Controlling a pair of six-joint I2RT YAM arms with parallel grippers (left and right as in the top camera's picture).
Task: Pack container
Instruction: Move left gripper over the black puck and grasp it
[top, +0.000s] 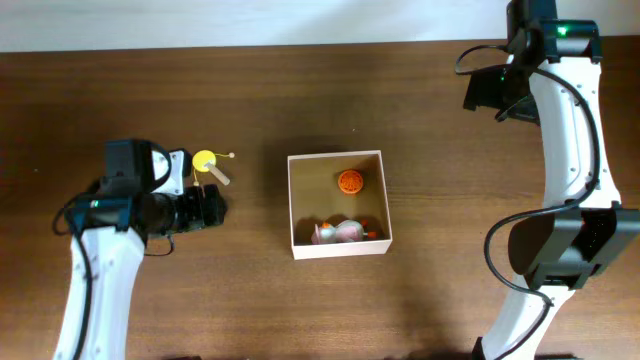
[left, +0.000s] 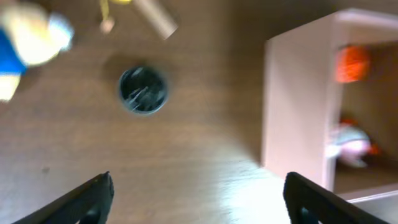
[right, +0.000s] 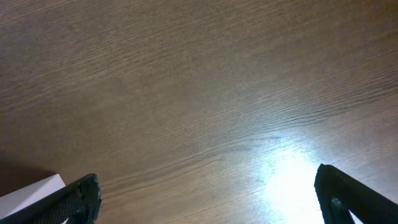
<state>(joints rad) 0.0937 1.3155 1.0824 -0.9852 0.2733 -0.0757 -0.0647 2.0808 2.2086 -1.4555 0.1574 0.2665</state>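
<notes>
Container, overhead: white-walled box (top: 291, 205) open side up near mid-table (top: 300, 90), tan inside.
Inside it: orange ball (top: 350, 181) toward the far wall; pink toy (top: 335, 232) against the near wall, a small orange bit just beside it.
Left gripper, overhead: (top: 215, 207) left of the container, apart from it, pointing at its left wall; only bare wood between them.
Yellow toy, overhead: (top: 204, 160) just beyond the left gripper, a beige stick (top: 218, 175) touching it.
Right gripper, overhead: (top: 488, 92) at the far right edge, well apart from the container.
Fingers, left wrist: two dark tips (left: 93, 198) spread wide, nothing between them.
Disc, left wrist: dark round disc (left: 143, 90) flat on the wood ahead of the fingers, left of the container's wall.
Blur, left wrist: yellow-blue thing (left: 25, 43) at the upper left, too blurred to name.
Fingers, right wrist: tips (right: 78, 200) wide apart over bare wood, gripping nothing.
White corner, right wrist: (right: 31, 193) at the lower left edge; cannot tell what it is.
</notes>
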